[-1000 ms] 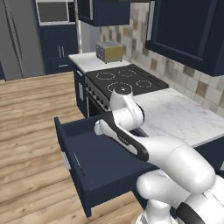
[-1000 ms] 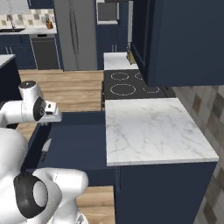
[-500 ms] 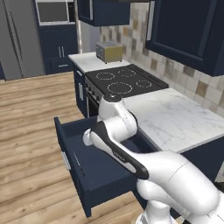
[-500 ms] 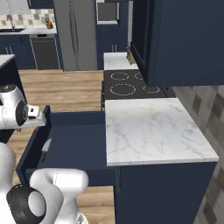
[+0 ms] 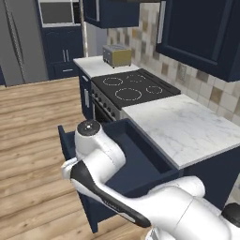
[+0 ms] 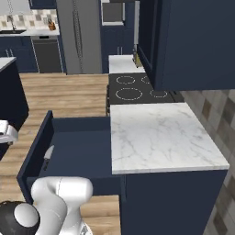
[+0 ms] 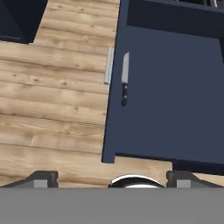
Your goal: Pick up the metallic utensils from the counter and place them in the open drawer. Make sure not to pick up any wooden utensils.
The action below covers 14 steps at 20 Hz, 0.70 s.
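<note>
The kitchen knife (image 7: 124,78), silver blade and black handle, lies inside the open drawer (image 7: 175,96) just behind its front wall, and is also visible as the knife (image 6: 47,156) at the drawer's (image 6: 78,147) left front. My gripper (image 7: 113,179) hovers above the floor outside the drawer front, open, its fingertips (image 7: 41,178) wide apart with nothing between them. The hand (image 6: 7,131) sits at the far left edge of the right base view. The white marble counter (image 6: 156,135) lies bare. The metal spoon and the wooden spoons are out of view.
The drawer's silver bar handle (image 7: 108,65) faces the wooden floor (image 7: 52,100). A stove (image 5: 133,89) adjoins the counter (image 5: 183,126), with a toaster (image 5: 117,55) beyond it. My white arm (image 5: 98,159) crosses the drawer's front left corner.
The arm has swung left, away from the counter and across the drawer, so the hand now hangs past the drawer front over the floor. The knife stays in the drawer.
</note>
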Available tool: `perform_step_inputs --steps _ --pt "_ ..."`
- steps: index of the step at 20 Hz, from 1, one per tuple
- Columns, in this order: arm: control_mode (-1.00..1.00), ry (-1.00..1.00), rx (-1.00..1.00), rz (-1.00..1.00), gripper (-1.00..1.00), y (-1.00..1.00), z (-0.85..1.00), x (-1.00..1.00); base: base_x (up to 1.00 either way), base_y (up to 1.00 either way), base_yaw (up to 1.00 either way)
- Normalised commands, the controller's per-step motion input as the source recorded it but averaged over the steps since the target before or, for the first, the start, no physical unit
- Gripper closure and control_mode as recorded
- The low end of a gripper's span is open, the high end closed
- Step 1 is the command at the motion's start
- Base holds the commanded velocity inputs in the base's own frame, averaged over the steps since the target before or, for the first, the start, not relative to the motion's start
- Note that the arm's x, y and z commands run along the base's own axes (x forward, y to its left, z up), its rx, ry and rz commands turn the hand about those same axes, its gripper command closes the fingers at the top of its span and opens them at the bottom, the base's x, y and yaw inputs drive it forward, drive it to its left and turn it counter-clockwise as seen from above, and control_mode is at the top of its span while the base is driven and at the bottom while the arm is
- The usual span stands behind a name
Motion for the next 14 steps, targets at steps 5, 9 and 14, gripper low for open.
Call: perform_step_inputs --steps 5,9,14 --pt "-1.00 0.03 0.10 -0.13 -1.00 -0.96 0.30 0.39 0.00 0.00 0.00" --pt "-1.00 0.17 0.20 -0.18 -1.00 -1.00 0.77 0.51 0.00 0.00 0.00" --pt "-1.00 0.18 0.17 -0.12 -1.00 -1.00 0.29 0.21 0.00 0.00 0.00"
